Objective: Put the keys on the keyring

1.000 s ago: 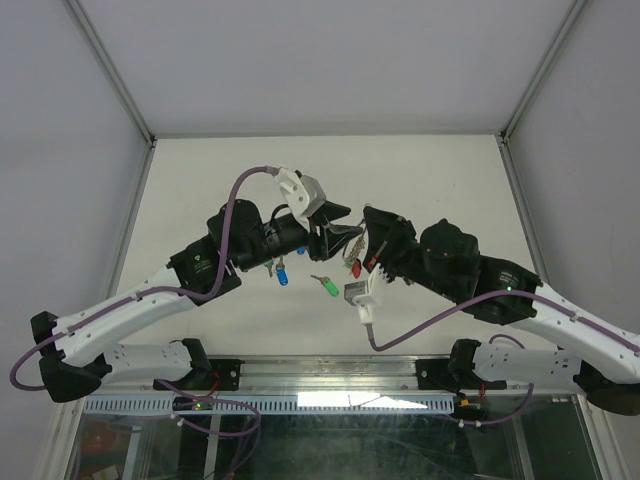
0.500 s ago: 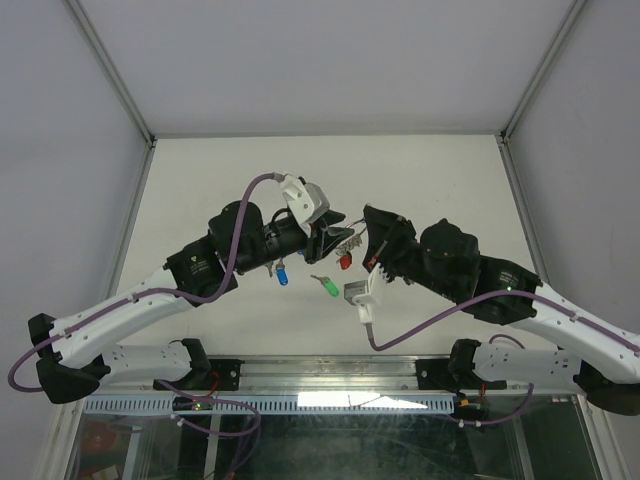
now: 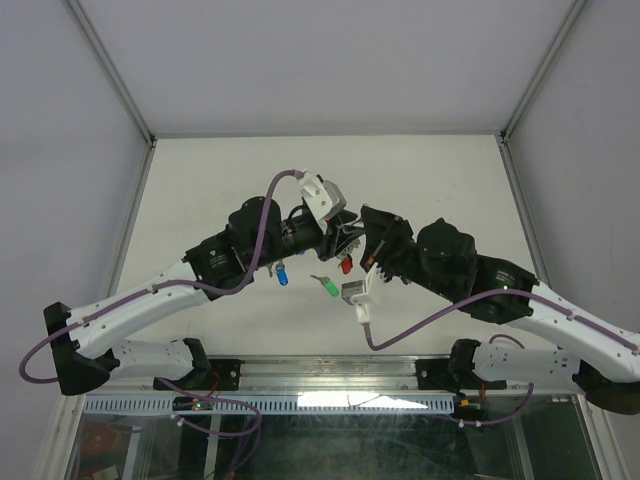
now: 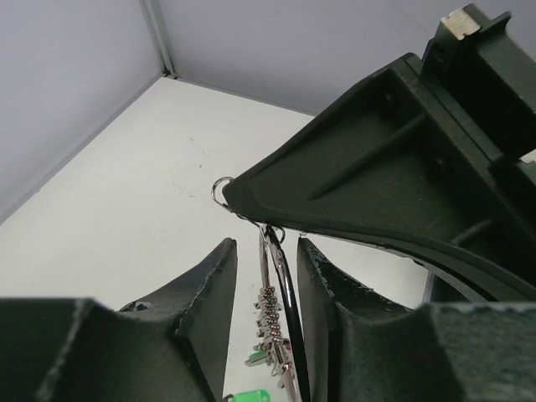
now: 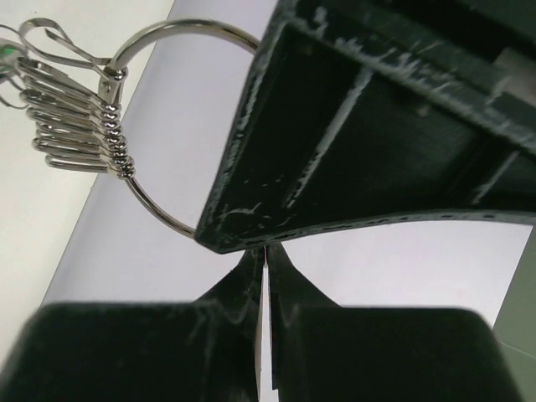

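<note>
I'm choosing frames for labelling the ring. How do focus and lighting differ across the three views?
Right wrist: keyring crisp against a bright wall, right hand dark and soft close up. Left wrist: keyring sharp, left hand blurred near the lens. Top external: even light, faint shadows, glare on the front rail, keyring tiny.

The left claw (image 3: 337,232) and right claw (image 3: 366,243) meet at the keyring (image 3: 349,240); a blue-capped key (image 3: 283,277) and green-capped key (image 3: 327,287) lie on the worktop (image 3: 200,190).
</note>
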